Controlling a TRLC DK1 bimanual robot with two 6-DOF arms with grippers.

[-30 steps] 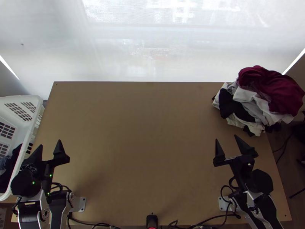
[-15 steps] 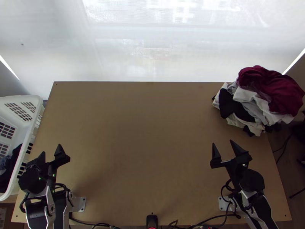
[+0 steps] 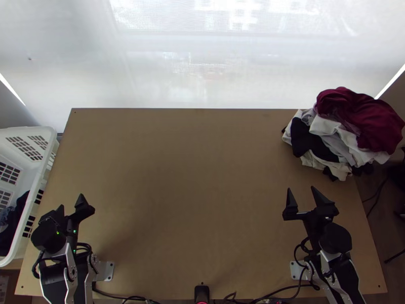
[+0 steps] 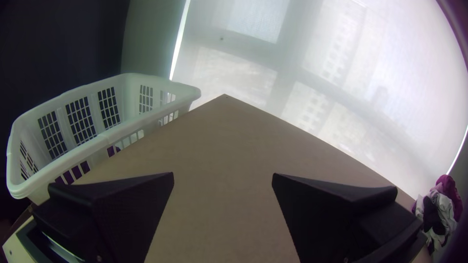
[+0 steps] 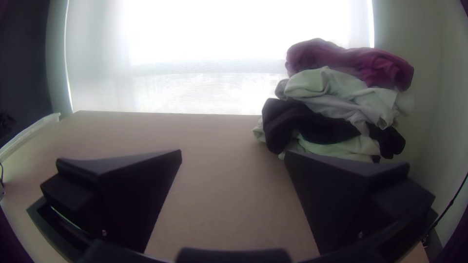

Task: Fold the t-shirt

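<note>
Moved: left gripper (image 3: 71, 200), toward the near edge and inward; right gripper (image 3: 300, 188), slightly nearer that edge.
Table (image 3: 192, 177): wooden, bright window (image 3: 152, 61) beyond, white basket (image 3: 45, 133) beside its left.
Clothes pile (image 3: 331, 144): far right corner, maroon on top; cannot tell which piece is the t-shirt.
Jaws: both pairs wide apart, empty, over the table's near left and near right, pointing away.
</note>
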